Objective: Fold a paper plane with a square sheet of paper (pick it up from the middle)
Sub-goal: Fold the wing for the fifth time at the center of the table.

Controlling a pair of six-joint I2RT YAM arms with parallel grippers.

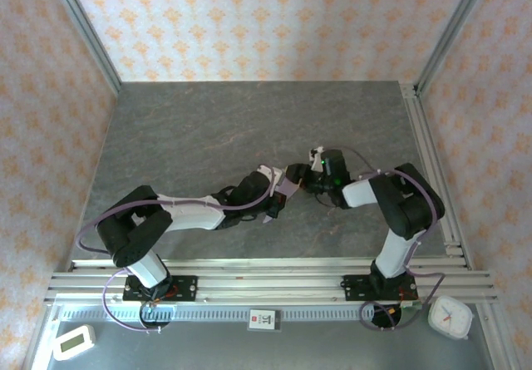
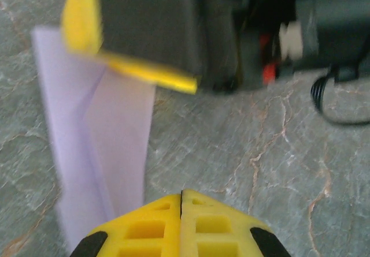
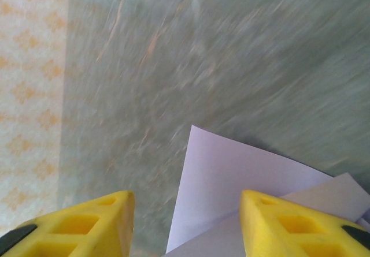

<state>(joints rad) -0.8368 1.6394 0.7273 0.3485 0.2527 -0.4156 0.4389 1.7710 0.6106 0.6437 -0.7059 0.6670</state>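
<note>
Though illegible, label [image 1: 263, 319] apart from paper [image 2: 110, 147]

The tabletop [image 1: 208, 129] is showing dark grey stone, with pale and rusty veins running through it. The walls [image 1: 249, 21] are wearing pinkish cream wallpaper with a repeating orange floral motif. The sheet of paper [image 2: 110, 147] is glowing pale lilac. The left gripper [image 2: 181, 205] and right gripper [image 3: 186, 211] are both flashing bright yellow fingers with black patches. The left arm [image 1: 195, 214] and right arm [image 1: 407, 208] are mixing white and black sections, purple cables [image 1: 91, 233] trailing off them. The rails [image 1: 249, 274] are shining silver.
</note>
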